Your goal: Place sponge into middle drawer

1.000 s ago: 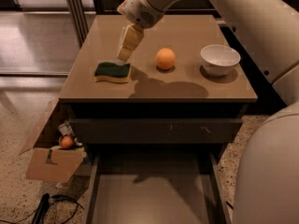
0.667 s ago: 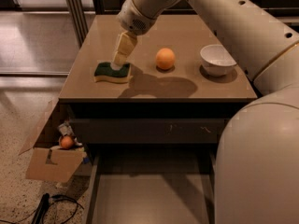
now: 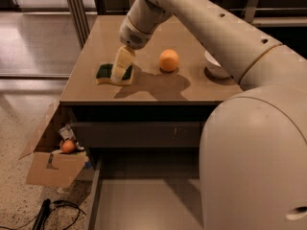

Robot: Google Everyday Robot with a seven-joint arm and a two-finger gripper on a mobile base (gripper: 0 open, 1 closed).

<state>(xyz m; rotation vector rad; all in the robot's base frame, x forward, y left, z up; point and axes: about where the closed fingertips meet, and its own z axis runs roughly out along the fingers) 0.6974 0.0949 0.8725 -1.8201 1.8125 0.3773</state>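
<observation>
The sponge (image 3: pixel 102 74), dark green on a pale yellow base, lies flat on the brown table top (image 3: pixel 192 87) near its front left corner. My gripper (image 3: pixel 120 70) points down and reaches the sponge's right part, touching or just above it. The arm comes in from the upper right. The middle drawer (image 3: pixel 144 205) is pulled open below the table at the bottom of the view. Its smooth grey floor is bare, and its right part is hidden behind my arm's body.
An orange (image 3: pixel 169 60) sits on the table to the right of the sponge. A white bowl (image 3: pixel 213 67) is farther right, half hidden by the arm. A closed drawer front (image 3: pixel 139 134) sits above the open one. A cardboard box (image 3: pixel 53 166) and cables (image 3: pixel 48 210) are on the floor at the left.
My gripper has moved down and to the left, from above the sponge's right side to right on the sponge. The sponge, orange and drawer have not moved.
</observation>
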